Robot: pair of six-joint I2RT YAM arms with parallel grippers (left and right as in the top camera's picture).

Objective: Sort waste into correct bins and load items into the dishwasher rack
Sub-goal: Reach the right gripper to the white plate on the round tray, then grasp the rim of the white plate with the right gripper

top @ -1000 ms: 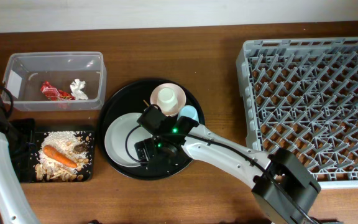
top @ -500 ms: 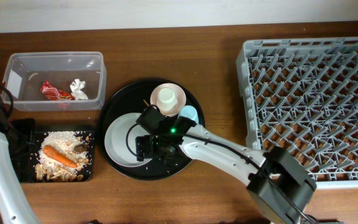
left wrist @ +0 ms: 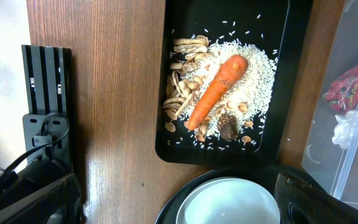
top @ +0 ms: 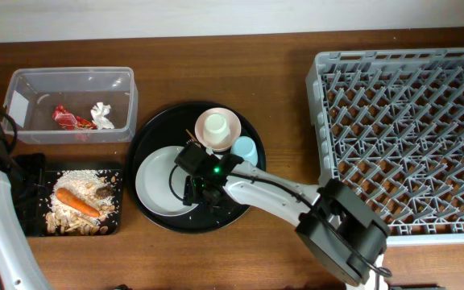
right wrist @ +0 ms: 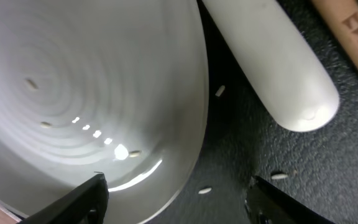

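Though the brown wooden worktop (top: pixel 240 64) carries everything, the dishwasher rack (top: pixel 405 141) is the biggest thing on it, filling the right side of the overhead frame. At the centre sits a large round black tray (top: pixel 145 141). Upper left of it stands the clear tub (top: pixel 71 76), and below the tub, in the lower left, lies the black rectangular tray (left wrist: pixel 269 146). On the left half of the round tray rests the pale grey plate (top: pixel 155 184), a few rice grains stuck to it. The right gripper (right wrist: pixel 176 199) hangs low over the plate's right rim with its jaws set wide, one fingertip over the plate and the other over the dark tray, gripping nothing. The left gripper (left wrist: pixel 179 202) shows only as blurred dark shapes at the bottom corners of its wrist view, well apart, with nothing between them. The cream-pink bowl (top: pixel 217 126) stands at the top of the round tray, with the light blue cup (top: pixel 246 148) just beside it at its lower right. In the rectangular tray the orange carrot (left wrist: pixel 216 90) lies slantwise on the rice and scraps (left wrist: pixel 253 74), a small dark lump (left wrist: pixel 229 129) by its lower end. The red wrapper (top: pixel 67 118) and white tissue (top: pixel 101 113) lie side by side in the tub. The white fork (right wrist: pixel 272 68) handle lies on the round tray close to the plate's rim, a wooden chopstick (right wrist: pixel 347 37) beyond it.
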